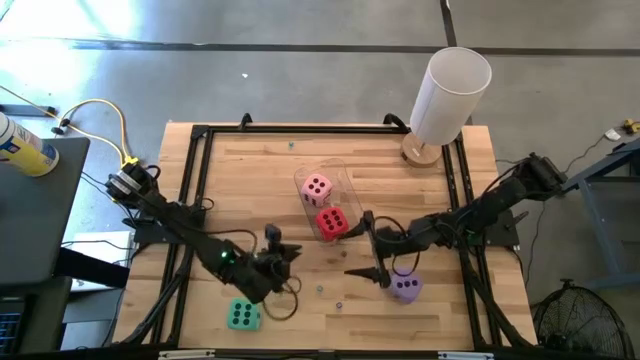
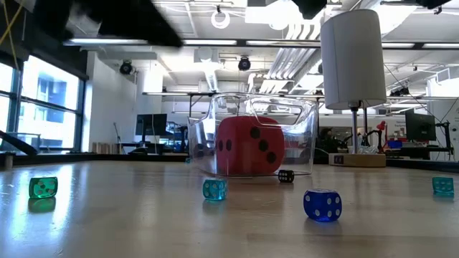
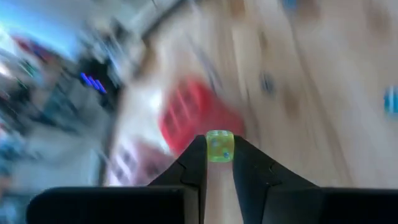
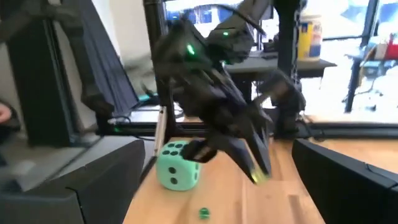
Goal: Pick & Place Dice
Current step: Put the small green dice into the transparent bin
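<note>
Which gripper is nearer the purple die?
Right. The right gripper hangs just beside the purple die; the left gripper is farther off, past the red die.

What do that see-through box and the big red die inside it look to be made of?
The box looks like clear, glossy hard plastic: the room shows through its walls and its edges catch highlights. The red die seems soft, likely foam or plush: its corners are rounded and its surface matte, though the look leaves that open.

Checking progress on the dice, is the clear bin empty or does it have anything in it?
Not empty. The clear bin holds the pink die and the red die; the low view shows the red one behind its clear wall.
</note>
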Tool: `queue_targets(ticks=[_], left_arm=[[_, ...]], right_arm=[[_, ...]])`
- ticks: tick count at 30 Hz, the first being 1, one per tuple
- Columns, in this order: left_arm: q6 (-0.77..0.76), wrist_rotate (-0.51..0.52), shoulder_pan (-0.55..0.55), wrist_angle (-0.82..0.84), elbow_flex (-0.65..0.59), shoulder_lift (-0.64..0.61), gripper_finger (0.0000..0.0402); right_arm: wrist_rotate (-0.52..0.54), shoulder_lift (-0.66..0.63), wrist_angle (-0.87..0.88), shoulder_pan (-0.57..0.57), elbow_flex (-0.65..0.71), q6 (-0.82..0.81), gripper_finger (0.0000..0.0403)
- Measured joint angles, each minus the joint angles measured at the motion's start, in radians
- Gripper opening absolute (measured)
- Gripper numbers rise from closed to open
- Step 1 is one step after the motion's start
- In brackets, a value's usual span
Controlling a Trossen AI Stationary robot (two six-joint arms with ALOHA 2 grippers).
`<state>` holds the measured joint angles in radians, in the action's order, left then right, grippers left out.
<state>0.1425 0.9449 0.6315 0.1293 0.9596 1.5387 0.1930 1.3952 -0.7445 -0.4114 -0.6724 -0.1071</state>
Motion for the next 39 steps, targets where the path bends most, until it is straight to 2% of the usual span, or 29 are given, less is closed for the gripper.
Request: queue_targets(ticks=[4,8,15,23,29,32,39], left_arm=[[0.318,0.083,0.043,-0.365,0.001,0.000,0.0045],[0.502,0.063,0.054,-0.635,0.002,-0.001,0.0045],[0.587,-0.143,-0.001,-0.803,0.003,0.055,0.0045],[0.734,-0.140,-0.055,-1.099,0.003,0.188,0.0045],[0.741,-0.160,-0.081,-1.138,0.003,0.227,0.0045],[0.684,-0.192,-0.095,-1.140,0.003,0.227,0.0045],[0.705,-0.181,-0.105,-1.137,0.003,0.227,0.0045]], right_arm=[[-0.093,0.000,0.000,0.027,0.000,-0.108,0.0400],[-0.160,0.000,0.000,0.043,0.000,-0.199,0.0400],[-0.167,0.007,-0.009,0.048,0.000,-0.265,0.0400],[-0.162,0.043,-0.055,0.053,0.000,-0.266,0.0400],[-0.166,0.054,-0.057,0.075,0.000,-0.306,0.0400],[-0.163,0.054,-0.044,0.086,0.000,-0.323,0.0400],[-0.157,0.054,-0.037,0.090,0.000,-0.334,0.0399]])
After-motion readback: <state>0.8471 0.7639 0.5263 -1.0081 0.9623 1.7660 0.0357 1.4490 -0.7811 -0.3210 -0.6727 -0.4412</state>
